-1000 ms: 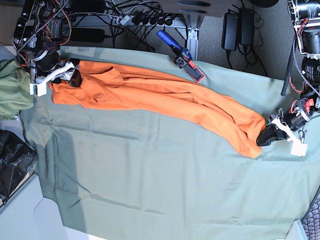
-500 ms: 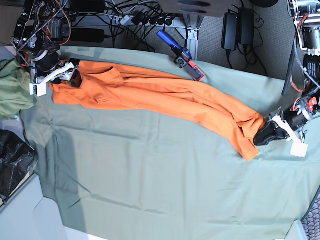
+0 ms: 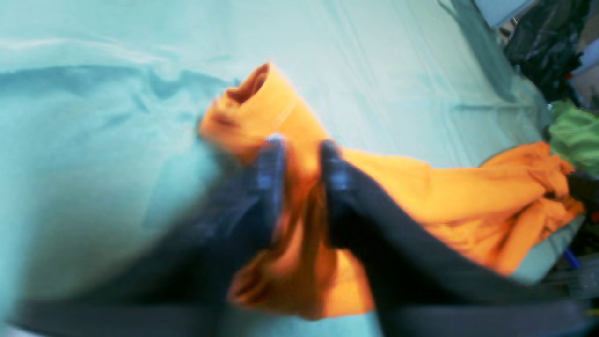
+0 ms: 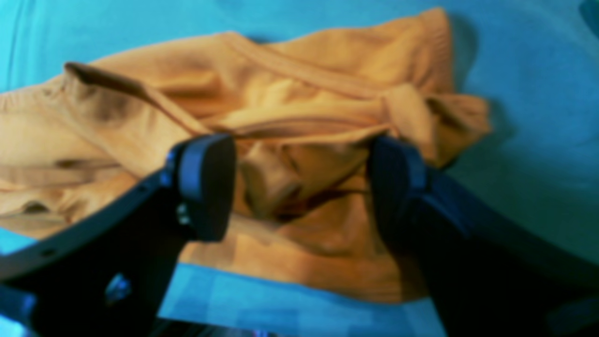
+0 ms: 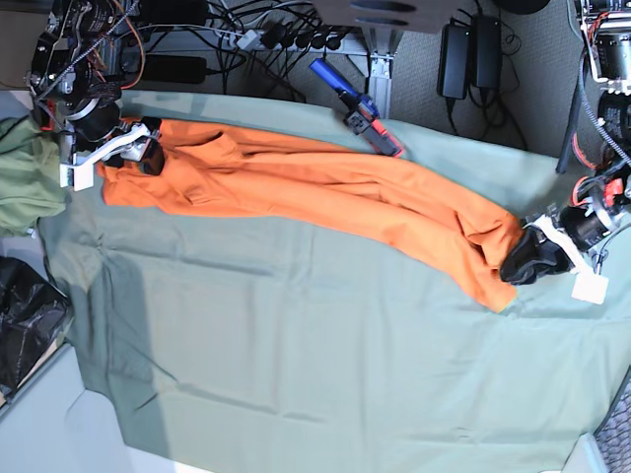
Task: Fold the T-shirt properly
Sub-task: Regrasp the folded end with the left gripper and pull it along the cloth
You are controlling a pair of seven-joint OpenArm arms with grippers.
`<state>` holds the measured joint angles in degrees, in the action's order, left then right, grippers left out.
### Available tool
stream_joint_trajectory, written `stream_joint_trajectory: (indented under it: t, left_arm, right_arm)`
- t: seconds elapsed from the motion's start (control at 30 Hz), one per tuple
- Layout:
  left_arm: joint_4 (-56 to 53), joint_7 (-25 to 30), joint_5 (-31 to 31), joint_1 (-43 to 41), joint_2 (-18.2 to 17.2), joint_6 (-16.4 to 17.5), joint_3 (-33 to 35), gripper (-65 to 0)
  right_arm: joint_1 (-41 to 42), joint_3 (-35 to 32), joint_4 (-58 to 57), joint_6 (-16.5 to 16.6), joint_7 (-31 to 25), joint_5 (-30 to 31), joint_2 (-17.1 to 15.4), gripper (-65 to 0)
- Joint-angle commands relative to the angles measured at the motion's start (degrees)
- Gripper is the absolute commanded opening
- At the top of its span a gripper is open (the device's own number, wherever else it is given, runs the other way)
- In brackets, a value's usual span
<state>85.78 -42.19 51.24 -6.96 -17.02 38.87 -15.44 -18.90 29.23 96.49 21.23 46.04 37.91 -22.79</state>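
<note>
Left gripper (image 3: pixel 302 161) is held well above the sage-green table cloth (image 5: pixel 325 345), jaws slightly parted with bunched fabric of the bright orange cotton T-shirt (image 5: pixel 325 187) between them. Right gripper (image 4: pixel 299 187) jaws spread wide, straddling the shirt's opposite end.

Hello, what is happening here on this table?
A two-armed robot is working on an orange T-shirt, which lies stretched in a long, bunched strip across the green cloth. The left gripper is at one end, with orange fabric between its fingers; the jaws stand a little apart, so it is unclear whether it grips. The right gripper is at the other end, open, with its fingers either side of bunched fabric. No neat fold is made yet.
</note>
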Motion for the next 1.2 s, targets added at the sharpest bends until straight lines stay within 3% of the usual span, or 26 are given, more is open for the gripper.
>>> stream_joint_trajectory:
  t: [0.0, 0.07, 0.43, 0.7, 0.8, 1.17]
  left_arm:
    - [0.22, 1.42, 1.18, 0.76, -0.61, 1.13, -0.22, -31.5]
    - [-1.03, 1.86, 1.22, 0.79, -0.61, 1.13, -0.22, -29.1]
    - [-13.77, 3.45, -0.50, 6.93, -0.70, 1.13, -0.22, -29.1]
    - [-13.90, 2.47, -3.21, 8.33, -3.19, 1.13, -0.22, -29.1]
    - [-13.90, 0.50, -2.16, 7.50, -3.04, 1.13, 0.15, -29.1]
    - [-13.86, 1.20, -0.79, 6.14, -1.46, 1.13, 6.47, -29.1]
  right_arm:
    - [0.24, 0.52, 0.92, 4.70, -1.20, 0.68, -0.42, -20.8]
    - [0.07, 0.52, 0.92, 4.70, -1.18, 0.70, 0.22, -20.8]
    - [-0.04, 0.52, 0.92, 4.70, -0.76, 0.68, 0.90, -20.8]
    - [-0.02, 0.52, 0.92, 4.70, -0.35, 0.68, 0.90, -20.8]
    - [-0.02, 0.52, 0.92, 4.70, -0.37, 0.70, 0.92, -20.8]
    - [-0.02, 0.52, 0.92, 4.70, -0.37, 0.68, 0.92, -20.8]
